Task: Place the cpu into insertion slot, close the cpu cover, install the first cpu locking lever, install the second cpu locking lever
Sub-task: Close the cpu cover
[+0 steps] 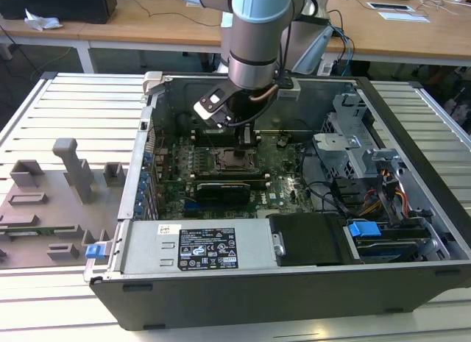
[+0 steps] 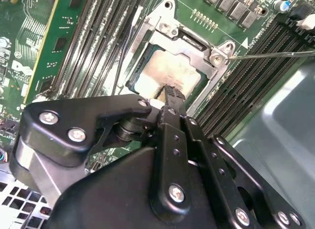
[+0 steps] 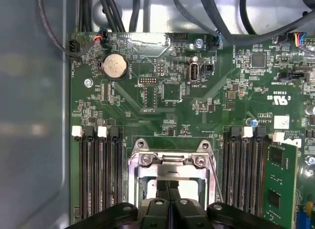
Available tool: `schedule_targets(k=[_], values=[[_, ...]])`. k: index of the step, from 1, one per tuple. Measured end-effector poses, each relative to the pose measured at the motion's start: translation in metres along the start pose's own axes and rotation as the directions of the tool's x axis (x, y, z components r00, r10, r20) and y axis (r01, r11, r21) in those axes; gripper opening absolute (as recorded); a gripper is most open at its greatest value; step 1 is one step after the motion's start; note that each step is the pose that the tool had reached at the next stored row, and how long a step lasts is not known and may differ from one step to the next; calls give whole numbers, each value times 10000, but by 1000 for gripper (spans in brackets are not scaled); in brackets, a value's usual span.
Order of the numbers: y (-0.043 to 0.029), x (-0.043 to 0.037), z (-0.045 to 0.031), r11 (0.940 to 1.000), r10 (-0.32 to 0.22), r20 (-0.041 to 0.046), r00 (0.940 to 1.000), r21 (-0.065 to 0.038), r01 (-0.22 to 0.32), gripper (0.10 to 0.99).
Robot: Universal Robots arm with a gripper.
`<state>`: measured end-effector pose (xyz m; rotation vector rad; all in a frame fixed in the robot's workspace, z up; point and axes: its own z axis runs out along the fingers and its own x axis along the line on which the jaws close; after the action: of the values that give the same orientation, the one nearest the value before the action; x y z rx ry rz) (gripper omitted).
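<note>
gripper (image 1: 246,138): one; fingers pressed together with nothing between them, tips down at the cpu's near edge.
cpu (image 2: 172,69): one, seated in the insertion slot (image 1: 234,159), at 6 o'clock of the gripper in the exterior view.
cpu cover (image 2: 197,51): one, lying flat around the cpu.
locking levers: two thin wires, one (image 2: 275,54) on each side (image 2: 122,56) of the slot.

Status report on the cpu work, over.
Gripper shut, tips down at cpu cover. Cpu seated, cover lying over it. Thin lever rod sticks out beside it.

Silver cpu (image 2: 172,71) lies flat inside cpu cover (image 2: 197,50).
</note>
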<state>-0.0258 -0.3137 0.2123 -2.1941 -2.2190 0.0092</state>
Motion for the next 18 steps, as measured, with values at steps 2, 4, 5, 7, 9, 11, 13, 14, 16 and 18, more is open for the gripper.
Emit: schedule_targets(k=[2,4,5,7,9,11,13,14,16,18], values=[[0,0,-15,10000,-1,0,10000,-1,1,106],[0,0,-30,10000,-1,0,10000,-1,1,106],[0,0,-38,10000,-1,0,10000,0,1,106],[0,1,-55,10000,-1,-2,10000,-1,1,106],[-1,1,-62,10000,-1,-1,10000,0,1,106],[-1,1,-67,10000,-1,-1,10000,-1,1,106],[-1,1,-71,10000,-1,-1,10000,0,1,106],[-1,1,-72,10000,-1,-1,10000,-1,1,106],[-1,1,-74,10000,-1,0,10000,0,1,106],[-1,1,-79,10000,-1,2,10000,1,1,106]])
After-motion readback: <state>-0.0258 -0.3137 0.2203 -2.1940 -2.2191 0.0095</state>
